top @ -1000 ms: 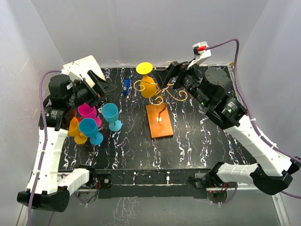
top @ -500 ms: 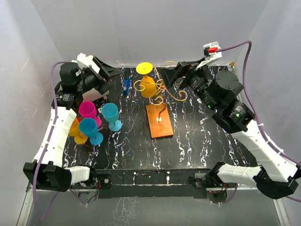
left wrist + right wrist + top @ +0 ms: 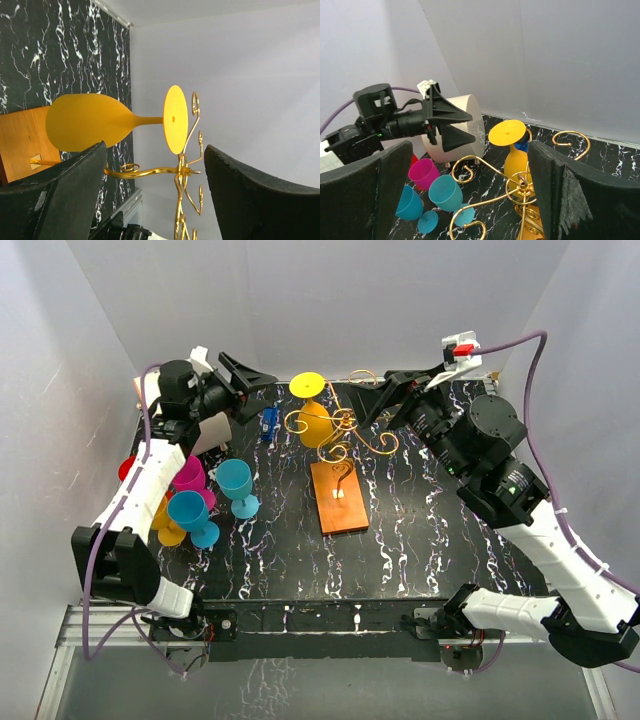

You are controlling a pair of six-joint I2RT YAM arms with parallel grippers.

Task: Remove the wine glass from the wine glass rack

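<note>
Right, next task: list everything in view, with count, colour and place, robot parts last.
wine glass: one, yellow, hanging upside down on the rack.
wine glass rack: one, gold wire on orange-brown base, table centre.
other glasses: four; magenta, two blue, orange; standing left.
small object: one, blue, left of rack.
round object: one, white, back left.
red object: one, far left, mostly hidden.
table: one, black marbled.
left tool: one, black, open, facing the yellow glass.
right tool: one, black, open, back right of rack.
</note>
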